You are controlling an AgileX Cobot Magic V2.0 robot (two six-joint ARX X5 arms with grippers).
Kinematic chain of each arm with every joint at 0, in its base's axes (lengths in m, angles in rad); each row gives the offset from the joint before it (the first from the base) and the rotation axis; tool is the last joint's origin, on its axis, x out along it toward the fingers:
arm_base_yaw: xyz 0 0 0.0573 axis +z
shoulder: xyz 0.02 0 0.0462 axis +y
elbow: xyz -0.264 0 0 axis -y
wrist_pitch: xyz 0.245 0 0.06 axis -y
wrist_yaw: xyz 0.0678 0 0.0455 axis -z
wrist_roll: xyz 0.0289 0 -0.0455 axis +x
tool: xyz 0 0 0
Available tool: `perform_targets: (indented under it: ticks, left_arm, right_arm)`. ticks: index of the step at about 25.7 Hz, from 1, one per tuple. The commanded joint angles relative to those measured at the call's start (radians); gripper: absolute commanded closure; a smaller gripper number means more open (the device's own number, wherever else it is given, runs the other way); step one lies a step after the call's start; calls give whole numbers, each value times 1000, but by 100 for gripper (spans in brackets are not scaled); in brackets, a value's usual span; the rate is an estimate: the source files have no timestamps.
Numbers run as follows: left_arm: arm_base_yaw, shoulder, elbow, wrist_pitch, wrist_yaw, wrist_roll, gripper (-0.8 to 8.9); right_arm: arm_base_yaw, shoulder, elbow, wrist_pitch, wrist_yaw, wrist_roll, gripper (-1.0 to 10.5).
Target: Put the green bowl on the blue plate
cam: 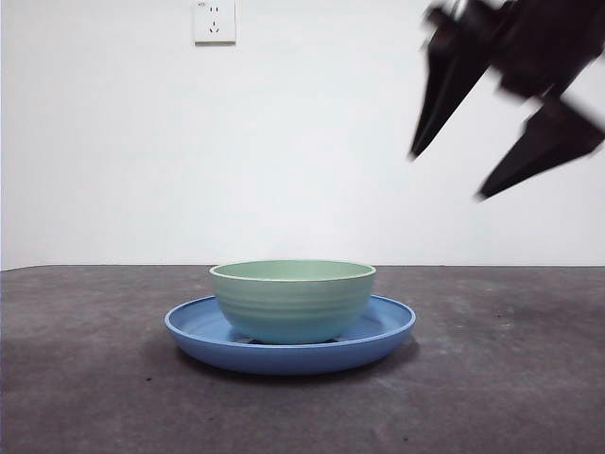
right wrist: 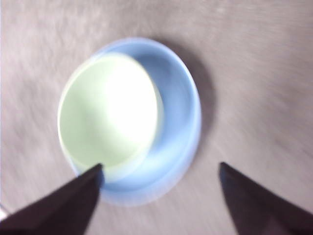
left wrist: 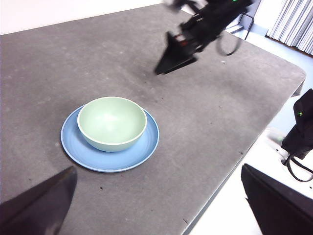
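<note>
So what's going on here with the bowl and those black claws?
The green bowl already sits upright on the blue plate, on the grey table. Neither claw holds anything. The right claw hangs open in the air above and to one side of the dishes. The left claw is open too, off to the side.

No readable text, label, brand or number shows in any view. The white wall socket (cam: 215, 21) in the front view carries a tiny dark mark at its top corner, too small to read. The green bowl (cam: 292, 300) and the blue plate (cam: 378, 338) bear no print, only plain glaze.
</note>
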Motion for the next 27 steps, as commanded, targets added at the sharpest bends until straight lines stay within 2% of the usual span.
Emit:
perform_targets:
  ticks: [1, 9, 14, 20, 27]
  left_arm:
    - [-6, 5, 10, 10, -2, 1, 216]
    - [-6, 5, 10, 9, -2, 1, 216]
    - [-6, 5, 10, 8, -2, 1, 220]
    - [-6, 5, 10, 8, -2, 1, 220]
    - [-6, 5, 10, 8, -2, 1, 220]
  right_arm:
    - [5, -138, 18, -126, 34, -130, 470]
    - [7, -501, 18, -364, 28, -216, 441]
    - [7, -665, 16, -460, 11, -238, 355]
    - [7, -801, 16, -573, -26, -238, 356]
    - [7, -883, 16, -594, -75, -237, 357]
